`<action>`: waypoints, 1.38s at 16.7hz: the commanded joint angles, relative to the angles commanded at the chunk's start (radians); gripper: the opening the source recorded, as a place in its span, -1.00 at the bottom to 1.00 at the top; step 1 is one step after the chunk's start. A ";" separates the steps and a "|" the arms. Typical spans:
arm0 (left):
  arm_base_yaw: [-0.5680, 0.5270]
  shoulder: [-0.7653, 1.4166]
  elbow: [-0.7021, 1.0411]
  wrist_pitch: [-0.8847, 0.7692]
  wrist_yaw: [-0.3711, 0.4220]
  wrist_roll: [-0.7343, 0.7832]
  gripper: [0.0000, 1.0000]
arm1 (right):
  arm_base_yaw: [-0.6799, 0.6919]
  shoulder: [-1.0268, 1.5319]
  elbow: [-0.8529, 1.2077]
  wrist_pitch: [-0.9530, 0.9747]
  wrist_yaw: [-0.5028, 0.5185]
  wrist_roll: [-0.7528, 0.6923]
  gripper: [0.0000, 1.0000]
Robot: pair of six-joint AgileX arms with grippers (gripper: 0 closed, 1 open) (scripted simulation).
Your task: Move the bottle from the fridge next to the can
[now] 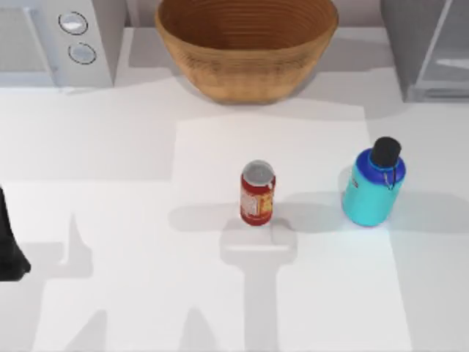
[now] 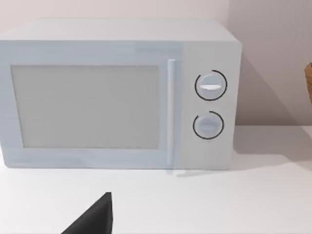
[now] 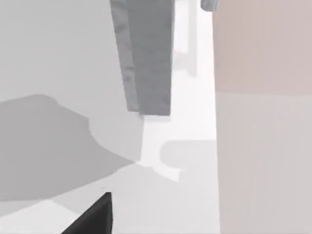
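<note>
The bottle [image 1: 373, 188] stands upright on the white table [image 1: 110, 220], right of centre in the top view, its black cap and small loop strap toward the upper edge of the frame. The can [image 1: 257, 193] stands upright near the middle of the frame, to the bottle's left; the two are close but apart, with bare table between them. The fridge [image 1: 425, 48] sits in the upper right corner, well apart from the bottle. A woven basket [image 1: 245, 44] fills the upper middle, and a white microwave [image 1: 51, 40] with two round knobs occupies the upper left.

My left arm [image 1: 10, 246] is a dark shape at the left edge of the top view, about halfway down. Its wrist camera faces the microwave [image 2: 117, 95] front-on. My right wrist camera looks at a grey panel [image 3: 146, 53] over pale surfaces. Whether either claw is spread or pressed together, I cannot tell.
</note>
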 joint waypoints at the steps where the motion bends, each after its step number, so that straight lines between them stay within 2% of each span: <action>1: 0.000 0.000 0.000 0.000 0.000 0.000 1.00 | -0.025 0.028 0.009 0.001 -0.015 -0.029 1.00; 8: 0.000 0.000 0.000 0.000 0.000 0.000 1.00 | -0.044 0.052 0.015 0.003 -0.028 -0.053 1.00; 12: 0.000 0.000 0.000 0.000 0.000 0.000 1.00 | 0.025 0.059 0.014 0.098 -0.019 0.050 1.00; 16: 0.000 0.000 0.000 0.000 0.000 0.000 1.00 | 0.191 0.067 0.009 0.319 0.019 0.319 1.00; 23: 0.000 0.000 0.000 0.000 0.000 0.000 1.00 | 0.570 0.075 -0.005 0.834 0.112 0.974 1.00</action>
